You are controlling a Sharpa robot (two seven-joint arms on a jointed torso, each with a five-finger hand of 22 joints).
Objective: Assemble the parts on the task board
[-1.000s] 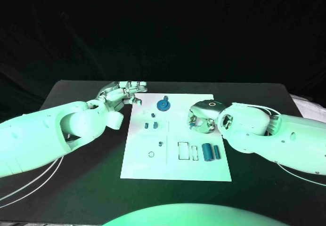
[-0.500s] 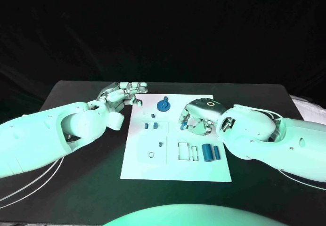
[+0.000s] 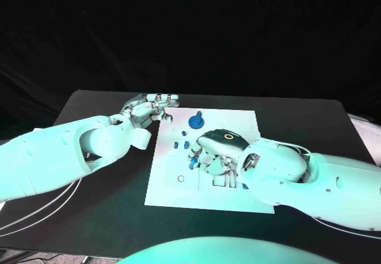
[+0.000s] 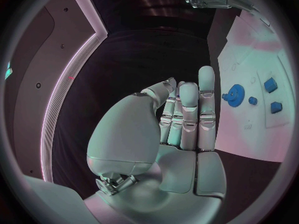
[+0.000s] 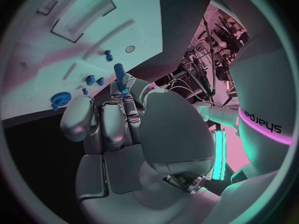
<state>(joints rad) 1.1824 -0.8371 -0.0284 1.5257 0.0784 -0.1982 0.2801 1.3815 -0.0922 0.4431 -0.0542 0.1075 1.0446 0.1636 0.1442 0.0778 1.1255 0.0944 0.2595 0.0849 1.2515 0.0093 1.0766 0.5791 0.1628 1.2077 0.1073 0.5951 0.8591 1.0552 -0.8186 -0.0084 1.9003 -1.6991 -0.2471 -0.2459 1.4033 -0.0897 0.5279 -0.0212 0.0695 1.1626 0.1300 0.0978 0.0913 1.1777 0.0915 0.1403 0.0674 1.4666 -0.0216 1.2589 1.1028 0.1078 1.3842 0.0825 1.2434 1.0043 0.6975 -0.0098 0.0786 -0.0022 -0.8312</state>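
The white task board (image 3: 170,192) lies in the middle of the table. My right hand (image 3: 213,153) hovers over the board's middle and pinches a blue cylindrical peg (image 5: 119,77) between its fingertips (image 5: 126,100); the peg's end shows at the hand's left side (image 3: 193,158). A blue gear (image 3: 196,120) stands at the board's far end, with two small blue blocks (image 3: 181,146) and a tiny peg (image 3: 183,132) nearer me. My left hand (image 3: 151,105) lies at the board's far left corner, fingers straight and holding nothing (image 4: 181,129).
Empty rectangular slots (image 5: 81,15) and a round hole (image 5: 129,49) lie in the board nearer me than the held peg. My right forearm (image 3: 309,176) covers the board's near right part. Black table (image 3: 95,203) surrounds the board.
My right hand has moved left and toward me over the board's middle, carrying the blue peg. The left hand has stayed in place.
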